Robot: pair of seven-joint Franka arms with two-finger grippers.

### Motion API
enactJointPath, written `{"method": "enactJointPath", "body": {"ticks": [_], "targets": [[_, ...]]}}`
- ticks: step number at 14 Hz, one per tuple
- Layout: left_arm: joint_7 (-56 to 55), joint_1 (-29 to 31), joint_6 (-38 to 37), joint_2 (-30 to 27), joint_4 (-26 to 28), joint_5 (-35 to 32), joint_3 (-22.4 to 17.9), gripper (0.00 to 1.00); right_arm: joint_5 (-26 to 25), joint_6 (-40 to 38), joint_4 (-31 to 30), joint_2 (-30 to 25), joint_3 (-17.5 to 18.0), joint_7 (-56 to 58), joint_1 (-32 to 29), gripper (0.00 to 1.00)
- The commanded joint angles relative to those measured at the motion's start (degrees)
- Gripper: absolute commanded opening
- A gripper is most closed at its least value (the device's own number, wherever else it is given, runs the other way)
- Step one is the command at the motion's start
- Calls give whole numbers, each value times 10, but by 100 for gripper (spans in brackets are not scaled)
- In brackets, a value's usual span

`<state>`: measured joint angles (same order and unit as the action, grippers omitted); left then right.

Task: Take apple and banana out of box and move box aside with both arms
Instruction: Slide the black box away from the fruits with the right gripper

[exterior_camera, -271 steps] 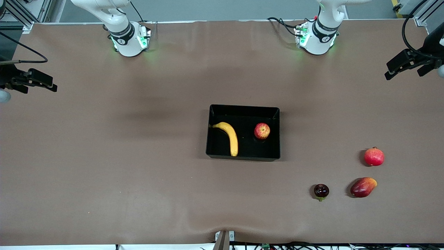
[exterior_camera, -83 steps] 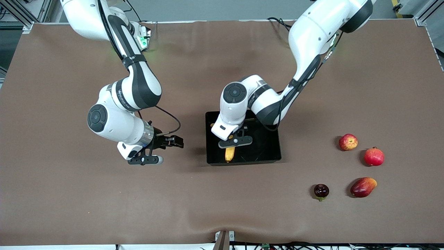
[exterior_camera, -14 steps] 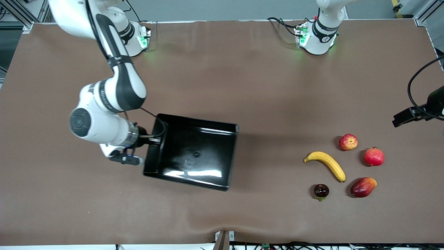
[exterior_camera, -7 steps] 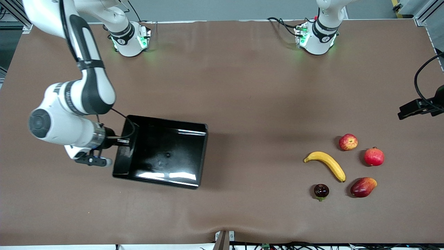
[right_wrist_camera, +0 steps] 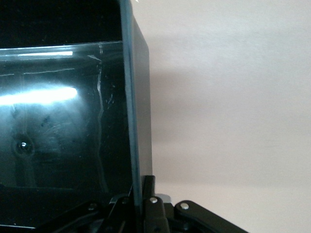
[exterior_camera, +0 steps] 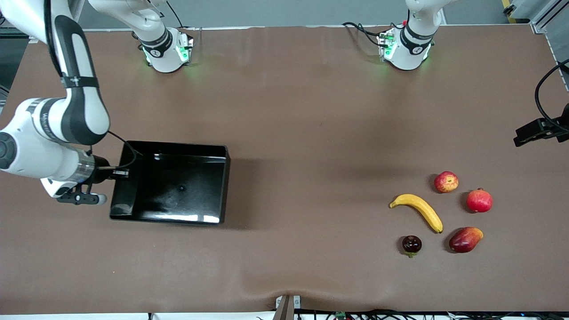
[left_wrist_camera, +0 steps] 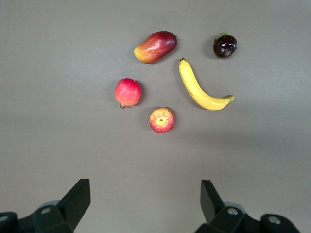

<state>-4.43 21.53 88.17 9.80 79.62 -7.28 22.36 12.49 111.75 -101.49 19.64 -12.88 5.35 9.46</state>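
Note:
The black box (exterior_camera: 178,191) is toward the right arm's end of the table with nothing inside. My right gripper (exterior_camera: 121,173) is shut on its short wall, and the right wrist view shows the thin wall (right_wrist_camera: 138,121) pinched in that gripper (right_wrist_camera: 142,194). The box is held up off the table. The banana (exterior_camera: 418,210) and the apple (exterior_camera: 446,182) lie on the table toward the left arm's end. My left gripper (exterior_camera: 533,131) hangs open over that end. In its wrist view that gripper (left_wrist_camera: 145,199) is empty, with the banana (left_wrist_camera: 197,92) and apple (left_wrist_camera: 162,120) below.
A pomegranate (exterior_camera: 479,200), a mango (exterior_camera: 465,239) and a small dark fruit (exterior_camera: 411,244) lie close around the banana and apple. Both arm bases stand along the table's edge farthest from the front camera.
My right arm has carried the box toward the right arm's end of the table, and the box now hangs flatter. The left gripper has edged slightly outward. The fruits have not moved.

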Motion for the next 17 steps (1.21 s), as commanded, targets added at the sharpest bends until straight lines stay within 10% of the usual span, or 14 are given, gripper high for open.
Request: {"method": "enactJointPath", "body": {"ticks": [1,17], "targets": [[12,4,-6,-23,13,12,0,100,-5,1,-26,-23,8,52,-37,0],[11,4,-8,-24,9,10,-3,100,-23,55,-31,45,-41,158,-97,0]]}}
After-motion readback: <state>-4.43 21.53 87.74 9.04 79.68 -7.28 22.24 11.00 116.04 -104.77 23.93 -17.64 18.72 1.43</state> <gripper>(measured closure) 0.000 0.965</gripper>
